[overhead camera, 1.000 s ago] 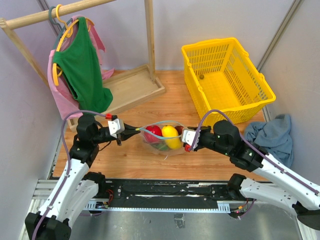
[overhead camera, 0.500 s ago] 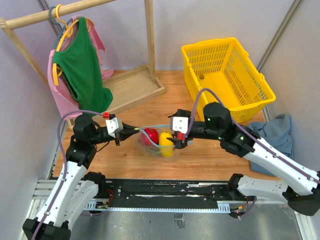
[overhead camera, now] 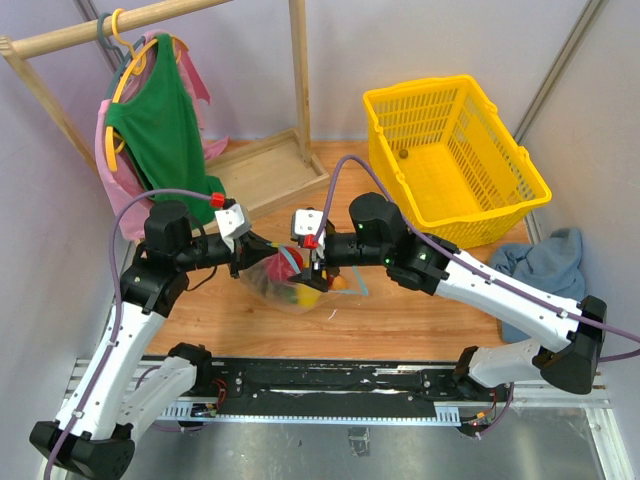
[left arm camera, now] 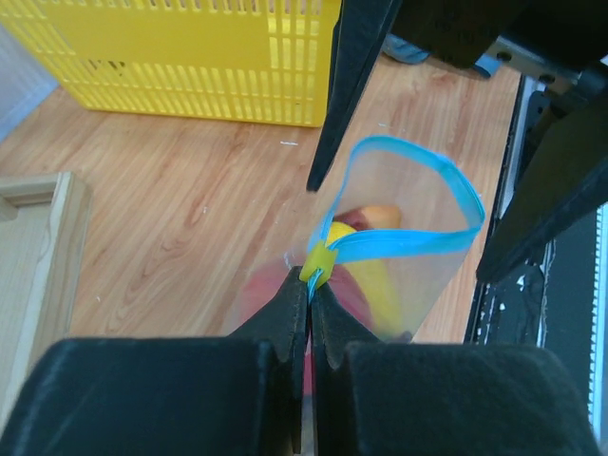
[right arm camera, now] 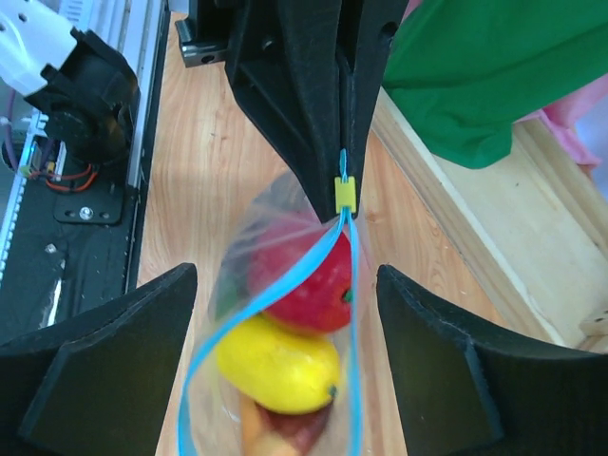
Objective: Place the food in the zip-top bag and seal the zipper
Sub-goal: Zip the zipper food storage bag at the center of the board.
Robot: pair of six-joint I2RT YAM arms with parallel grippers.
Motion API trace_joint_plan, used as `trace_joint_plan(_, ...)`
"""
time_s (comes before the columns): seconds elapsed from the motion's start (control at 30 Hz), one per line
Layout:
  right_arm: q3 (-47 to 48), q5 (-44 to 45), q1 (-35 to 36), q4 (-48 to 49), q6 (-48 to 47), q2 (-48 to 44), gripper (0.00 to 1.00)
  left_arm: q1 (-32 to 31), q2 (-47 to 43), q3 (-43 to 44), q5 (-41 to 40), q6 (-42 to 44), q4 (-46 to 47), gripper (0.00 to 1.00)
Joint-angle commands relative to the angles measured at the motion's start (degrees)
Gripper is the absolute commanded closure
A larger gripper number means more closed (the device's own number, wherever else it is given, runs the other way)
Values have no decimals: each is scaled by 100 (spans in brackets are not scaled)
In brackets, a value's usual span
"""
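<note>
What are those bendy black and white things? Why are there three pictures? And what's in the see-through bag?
Those are two robot arms. Each ends in a two-finger pincher called a gripper. One picture looks down from above, and the other two come from small cameras on the arms' wrists. On the wooden table stand a yellow basket and a rack with a green shirt. The left gripper is pinched shut on the blue zipper of a clear bag, right at its yellow slider. Inside are a red fruit and a yellow fruit. The right gripper is open, with one finger on each side of the bag.
</note>
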Motion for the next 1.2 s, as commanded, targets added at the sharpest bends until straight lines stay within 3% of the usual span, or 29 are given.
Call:
trace_joint_plan(0.0,-61,92,91,693,643,124,23,-92,113,312,-57,-156,-234,100)
trace_joint_plan(0.17,-361,850,101,608,385,199,30,-109,166,274,-80,-159,-229,100)
trace_joint_plan(0.43,-774,916,88,456,-3,130,46,-127,134,163,173,-100,-174,100)
trace_joint_plan(0.7,-614,720,-48,148,-306,52,99,-157,88,-28,353,56,-93,100)
trace_joint_plan(0.8,-567,710,-56,-62,-436,-107,99,-152,89,-191,400,-111,228,100)
trace_joint_plan(1.03,-568,667,-66,-161,-274,-303,99,-155,318,-693,740,-557,1049,85)
trace_joint_plan(1.17,-593,661,-82,-154,-240,-305,99,-151,528,-724,882,-629,1153,87)
